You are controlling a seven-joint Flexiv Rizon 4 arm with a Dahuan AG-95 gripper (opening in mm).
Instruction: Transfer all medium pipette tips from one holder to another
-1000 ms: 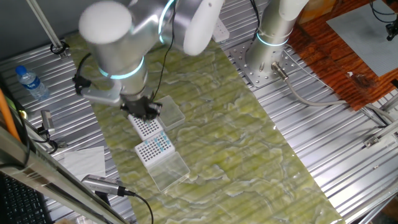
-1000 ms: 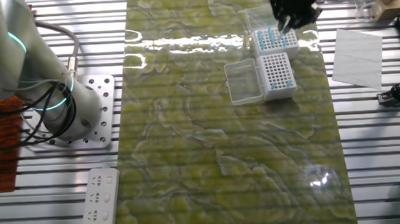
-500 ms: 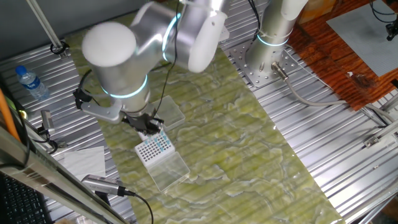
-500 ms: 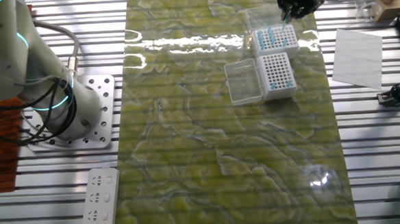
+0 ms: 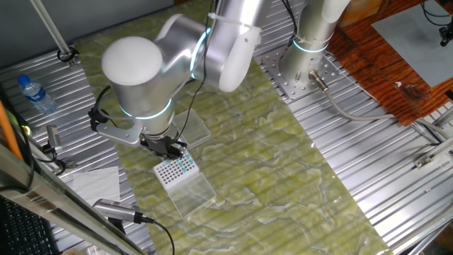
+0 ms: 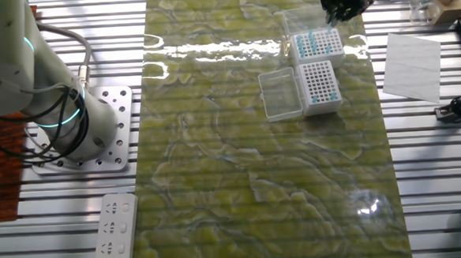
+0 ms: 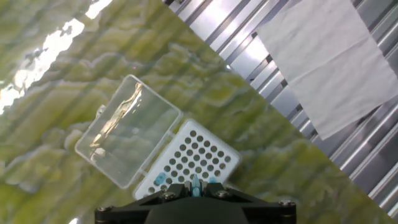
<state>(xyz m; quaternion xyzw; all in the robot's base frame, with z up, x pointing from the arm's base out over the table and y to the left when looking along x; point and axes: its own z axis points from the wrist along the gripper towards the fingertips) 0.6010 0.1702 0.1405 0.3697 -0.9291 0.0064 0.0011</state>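
Observation:
My gripper (image 7: 195, 189) is shut on one medium pipette tip (image 7: 195, 182), whose light-blue top shows between the fingers. Right below it stands a white holder (image 7: 198, 155) with mostly empty holes and blue tips at its near edge. Its clear lid (image 7: 127, 140) lies open beside it. In the other fixed view this holder (image 6: 321, 86) has several rows of blue tips. The second holder (image 6: 317, 44) carries only a few blue tips at one end. The gripper (image 6: 342, 3) hangs above them. In one fixed view the gripper (image 5: 168, 147) hides the emptier holder, and the fuller one (image 5: 175, 168) shows below it.
A white paper sheet (image 7: 329, 62) lies on the ridged metal table beside the green mat (image 6: 240, 160). The fuller holder's clear lid (image 5: 192, 195) lies open. A water bottle (image 5: 34, 93) and a clamp (image 6: 454, 105) sit off the mat.
The hand has shifted over the holders and now hides the emptier holder in one fixed view. It has moved a little sideways and down in the last second. The holders have not moved.

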